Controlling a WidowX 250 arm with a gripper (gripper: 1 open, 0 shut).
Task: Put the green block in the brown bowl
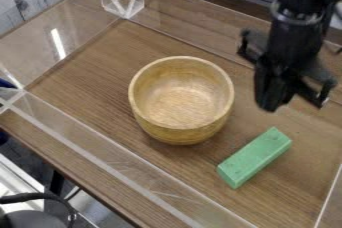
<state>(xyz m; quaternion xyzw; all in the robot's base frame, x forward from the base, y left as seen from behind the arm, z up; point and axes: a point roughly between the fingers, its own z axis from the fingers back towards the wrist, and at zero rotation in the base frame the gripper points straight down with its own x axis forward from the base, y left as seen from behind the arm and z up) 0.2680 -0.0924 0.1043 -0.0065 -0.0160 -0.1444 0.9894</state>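
The green rectangular block [254, 158] lies flat on the wooden tabletop [80, 90], outside the light-tan wooden bowl [182, 99] and near its rim. The black robot gripper [285, 72] is raised above the table, apart from the block and gripping nothing, its jaws parted.

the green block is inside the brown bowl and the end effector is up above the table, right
Not quite: the green block is not inside the brown bowl. It lies on the table beside the bowl, as the camera view shows. The end effector is indeed up above the table.
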